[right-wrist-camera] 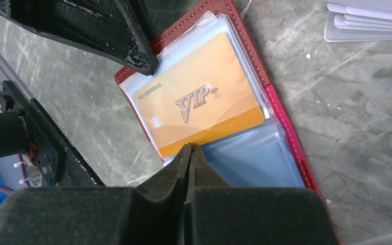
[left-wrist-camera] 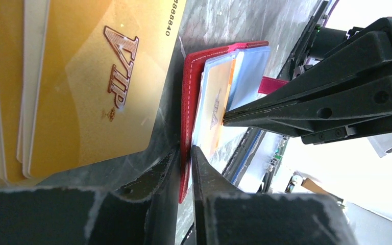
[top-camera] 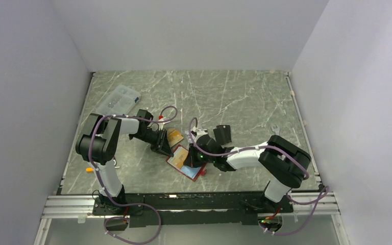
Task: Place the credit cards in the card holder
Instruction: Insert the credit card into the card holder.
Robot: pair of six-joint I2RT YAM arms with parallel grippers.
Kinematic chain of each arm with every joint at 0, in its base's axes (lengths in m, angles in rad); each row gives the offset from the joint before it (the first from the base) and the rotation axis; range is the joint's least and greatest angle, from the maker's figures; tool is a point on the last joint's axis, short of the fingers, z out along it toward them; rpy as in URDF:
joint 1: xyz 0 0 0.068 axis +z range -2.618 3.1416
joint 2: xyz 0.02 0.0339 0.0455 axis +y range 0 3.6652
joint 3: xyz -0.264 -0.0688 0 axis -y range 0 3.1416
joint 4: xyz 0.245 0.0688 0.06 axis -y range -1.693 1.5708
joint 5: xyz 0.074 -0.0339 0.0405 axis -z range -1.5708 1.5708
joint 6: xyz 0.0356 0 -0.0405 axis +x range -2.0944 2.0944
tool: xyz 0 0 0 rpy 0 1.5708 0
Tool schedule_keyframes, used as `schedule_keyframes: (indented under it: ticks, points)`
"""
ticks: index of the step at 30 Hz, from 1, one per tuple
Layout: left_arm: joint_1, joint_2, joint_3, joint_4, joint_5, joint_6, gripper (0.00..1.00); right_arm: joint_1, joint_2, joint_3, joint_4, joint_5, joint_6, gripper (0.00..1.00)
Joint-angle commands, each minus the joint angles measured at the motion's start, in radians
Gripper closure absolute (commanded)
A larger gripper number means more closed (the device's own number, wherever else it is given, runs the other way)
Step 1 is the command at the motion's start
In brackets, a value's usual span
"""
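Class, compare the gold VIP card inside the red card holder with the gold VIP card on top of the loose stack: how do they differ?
The card in the holder sits partly in a clear pocket; the stack's top card lies bare on the table. The first lies alone; the second tops several cards. Both are gold, marked VIP.

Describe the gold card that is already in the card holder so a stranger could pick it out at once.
Find the open red card holder lying on the marbled table between the two arms. In its clear pocket sits a gold VIP card, just beyond the right gripper. Unlike the loose cards stacked bare on the table, it is framed by red leather.
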Motion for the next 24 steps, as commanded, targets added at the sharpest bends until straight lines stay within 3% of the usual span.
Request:
schedule_keyframes:
  ticks: [1,13,20,24]
  points:
    - [-0.01,-0.031,0.019,0.003,0.002,0.031,0.82,0.005,0.027,0.059,-0.038,0.004,-0.041,1.0]
    - [-0.019,-0.031,0.025,-0.022,0.067,0.042,0.75,0.006,0.069,0.101,-0.007,-0.003,-0.048,1.0]
    - [-0.021,-0.023,0.03,-0.034,0.048,0.055,0.81,0.003,-0.005,0.064,-0.016,0.016,-0.051,1.0]
    - [-0.021,-0.032,0.03,-0.038,0.023,0.057,0.83,-0.022,-0.078,0.005,-0.009,0.037,-0.035,0.91]
